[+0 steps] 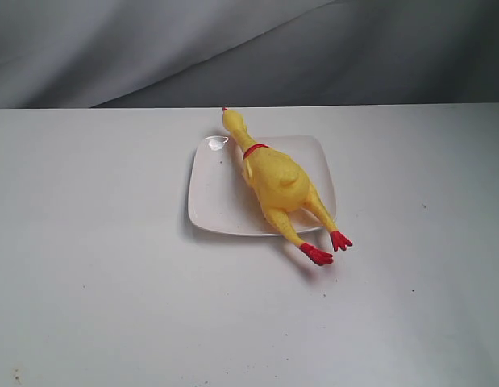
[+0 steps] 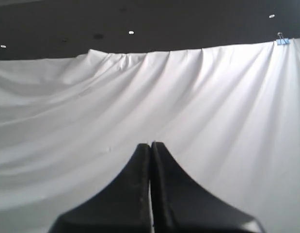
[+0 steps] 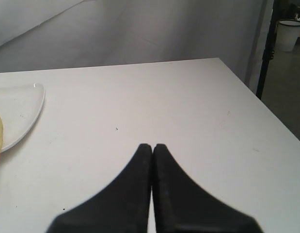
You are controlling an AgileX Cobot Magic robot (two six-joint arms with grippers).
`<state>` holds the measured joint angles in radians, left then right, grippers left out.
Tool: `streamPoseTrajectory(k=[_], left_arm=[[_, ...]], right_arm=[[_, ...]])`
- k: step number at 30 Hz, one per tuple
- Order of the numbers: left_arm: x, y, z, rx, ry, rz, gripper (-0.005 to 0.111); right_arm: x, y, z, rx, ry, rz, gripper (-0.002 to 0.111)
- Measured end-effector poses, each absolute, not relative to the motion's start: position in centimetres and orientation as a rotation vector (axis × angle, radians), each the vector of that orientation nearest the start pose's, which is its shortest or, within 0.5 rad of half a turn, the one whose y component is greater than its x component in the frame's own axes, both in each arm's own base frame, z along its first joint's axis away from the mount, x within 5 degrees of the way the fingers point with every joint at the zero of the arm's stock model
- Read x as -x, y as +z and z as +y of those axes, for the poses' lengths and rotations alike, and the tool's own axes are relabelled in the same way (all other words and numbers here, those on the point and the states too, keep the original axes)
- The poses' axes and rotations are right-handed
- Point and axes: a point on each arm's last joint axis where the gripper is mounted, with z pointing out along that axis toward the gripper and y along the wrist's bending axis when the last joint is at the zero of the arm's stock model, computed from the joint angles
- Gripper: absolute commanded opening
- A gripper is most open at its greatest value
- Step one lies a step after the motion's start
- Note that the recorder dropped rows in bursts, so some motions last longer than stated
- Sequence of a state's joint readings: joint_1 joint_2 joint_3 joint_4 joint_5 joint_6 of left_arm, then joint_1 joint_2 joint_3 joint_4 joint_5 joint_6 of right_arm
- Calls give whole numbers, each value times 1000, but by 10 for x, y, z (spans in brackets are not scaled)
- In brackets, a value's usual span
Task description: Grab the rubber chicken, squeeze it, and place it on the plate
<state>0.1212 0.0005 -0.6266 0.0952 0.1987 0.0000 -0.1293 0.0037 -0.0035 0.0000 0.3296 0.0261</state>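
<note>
On the plate [image 1: 213, 205], diag., lies the rubber chicken [image 1: 275, 184]. It's too long to fit, so head passes far rim & red feet overhang near rim above table [image 1: 96, 266]. Count: 1 chicken, 1 plate, 2 grippers. Left gripper [image 2: 150, 144] & right gripper [image 3: 152, 146]: jaws pressed together, empty, away from it; placing looks done.

Surface finishes
The rubber chicken [image 1: 275, 181] looks smooth and faintly shiny, the plate [image 1: 217, 193] glossy white, the table [image 1: 96, 266] matt, the backdrop [image 2: 213, 111] creased cloth, the left gripper [image 2: 150, 144] and right gripper [image 3: 152, 145] matt black
</note>
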Motion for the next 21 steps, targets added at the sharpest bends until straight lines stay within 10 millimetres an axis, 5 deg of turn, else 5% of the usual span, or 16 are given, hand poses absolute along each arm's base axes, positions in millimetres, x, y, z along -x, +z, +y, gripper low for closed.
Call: streamPoseTrajectory(k=[10, 21], left_arm=[[-13, 330, 3, 54, 174, 1292, 1], [-50, 232, 7, 126, 74, 1577, 1]], right_arm=[[-53, 184, -7, -141, -73, 1809, 0], [-53, 184, -7, -141, -73, 1809, 0]])
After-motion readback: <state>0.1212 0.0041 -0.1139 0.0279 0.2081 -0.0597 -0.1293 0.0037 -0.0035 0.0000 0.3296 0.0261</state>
